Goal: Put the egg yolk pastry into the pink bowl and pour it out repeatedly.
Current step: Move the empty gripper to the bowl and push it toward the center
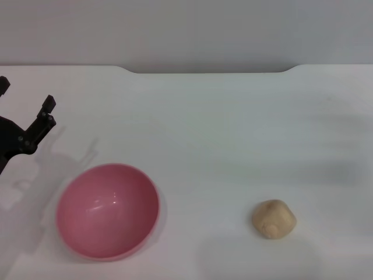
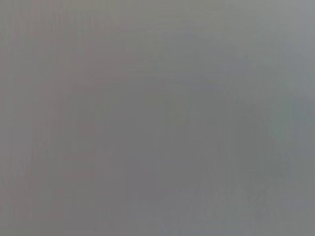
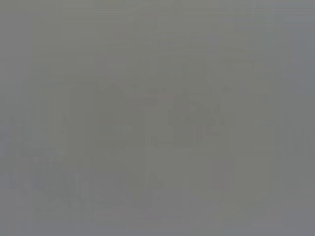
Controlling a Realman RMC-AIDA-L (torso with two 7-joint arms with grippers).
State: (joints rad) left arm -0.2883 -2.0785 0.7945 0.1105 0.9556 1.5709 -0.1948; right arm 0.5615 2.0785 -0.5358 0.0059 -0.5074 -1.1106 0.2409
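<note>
Left gripper (image 1: 26, 99) sits at the far-left edge of the head view, partly cut off by the frame. Black fingers (image 1: 45, 114) point up and to the right, spread apart, holding nothing. Right arm not in view. Both wrist views are flat grey, showing no fingers.

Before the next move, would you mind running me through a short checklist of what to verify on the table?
1. Egg yolk pastry free to pick, lying alone on the table: ok.
2. Pink bowl upright and with nothing in it, ready to receive: ok.
3. Bowl and pastry apart, with bare table between them: ok.
4. Left gripper open, behind the bowl at the table's left edge, holding nothing: ok.
5. Right gripper located: not ok; it is not in the head view.
6. Wrist views usable for guiding a grasp: not ok; both show only flat grey.
</note>
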